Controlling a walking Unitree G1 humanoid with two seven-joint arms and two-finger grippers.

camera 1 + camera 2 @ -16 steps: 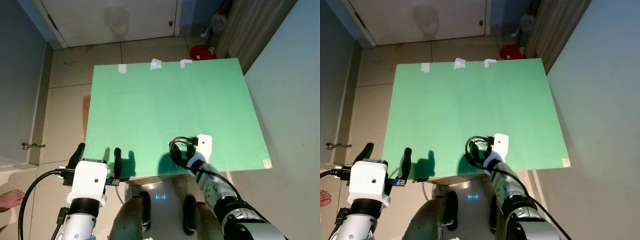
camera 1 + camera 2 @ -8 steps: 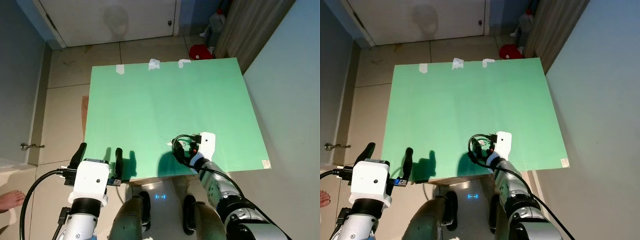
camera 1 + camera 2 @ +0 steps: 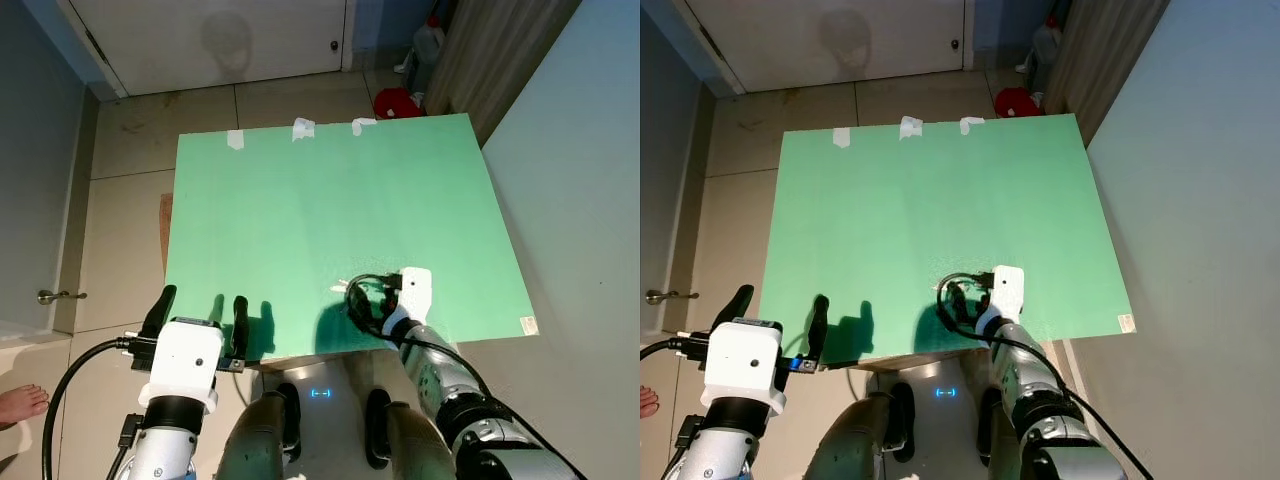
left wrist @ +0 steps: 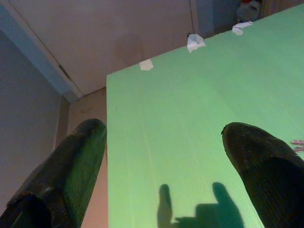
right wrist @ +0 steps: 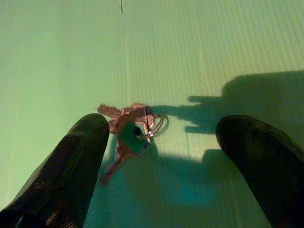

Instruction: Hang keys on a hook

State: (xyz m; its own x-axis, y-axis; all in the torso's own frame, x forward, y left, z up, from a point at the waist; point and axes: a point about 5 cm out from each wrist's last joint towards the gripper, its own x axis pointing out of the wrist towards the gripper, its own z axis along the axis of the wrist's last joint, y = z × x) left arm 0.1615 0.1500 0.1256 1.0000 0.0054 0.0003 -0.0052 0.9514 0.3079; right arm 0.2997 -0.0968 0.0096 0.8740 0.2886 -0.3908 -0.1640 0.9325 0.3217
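A small bunch of keys (image 5: 130, 124) on a ring lies flat on the green board (image 3: 330, 200), near its front edge. My right gripper (image 5: 164, 129) hovers low over the keys and is open, one finger (image 5: 78, 156) right beside them and the other finger (image 5: 259, 152) well clear. From the head, that gripper (image 3: 375, 300) sits under its white wrist camera and a black cable loop. The keys (image 3: 342, 286) peek out just to its left. My left gripper (image 3: 198, 310) is open at the board's front left edge, holding nothing.
Pieces of white tape (image 3: 302, 128) mark the board's far edge. Beyond it are a white door (image 3: 220, 40), a red object (image 3: 400, 102) and a bottle (image 3: 430, 45) on the tiled floor. A wall runs along the right. A person's foot (image 3: 20, 405) is at lower left.
The head view has shifted slightly. My right gripper has edged a little to the right over the board near the keys. The left arm has stayed put.
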